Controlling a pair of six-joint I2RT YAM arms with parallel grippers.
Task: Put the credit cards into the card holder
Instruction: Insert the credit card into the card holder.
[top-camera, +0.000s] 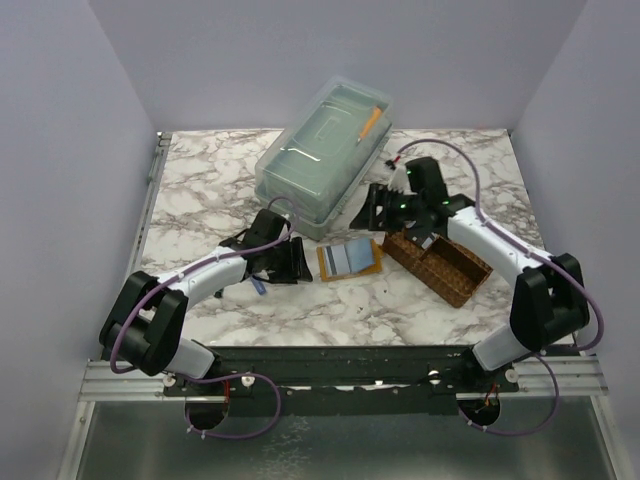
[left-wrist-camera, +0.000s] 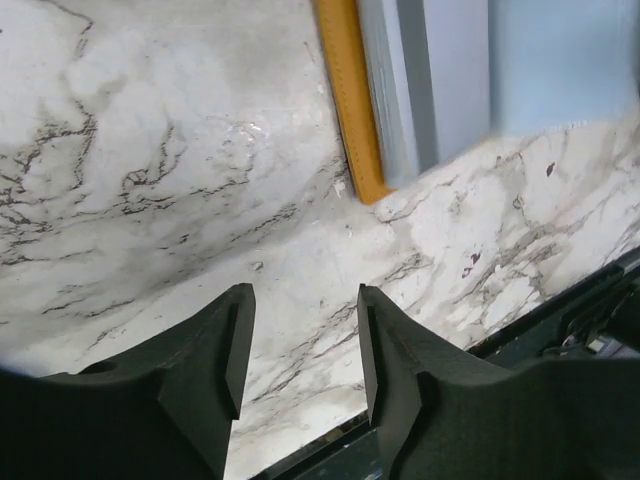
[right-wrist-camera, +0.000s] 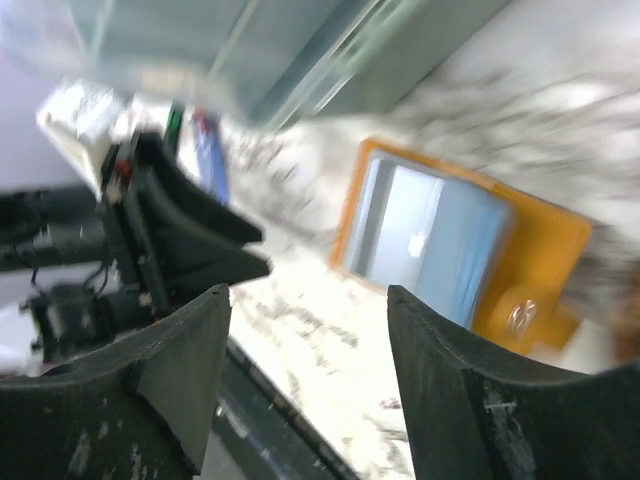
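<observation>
Right gripper (right-wrist-camera: 307, 295) agape — card holder (right-wrist-camera: 563, 245), snap showing

You see a marble table (top-camera: 200, 190) holding a clear lidded box (top-camera: 320, 165), with what may be an orange pencil (top-camera: 369, 122) on top, and a brown woven tray (top-camera: 438, 265) nearby.

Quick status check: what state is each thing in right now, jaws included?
Card holder: open, lying flat, inner side up.
Box: lid shut.
Tray: upright, right of the card holder.
Left gripper: jaws open, nothing between them.
Right gripper: jaws open, nothing between them.
</observation>
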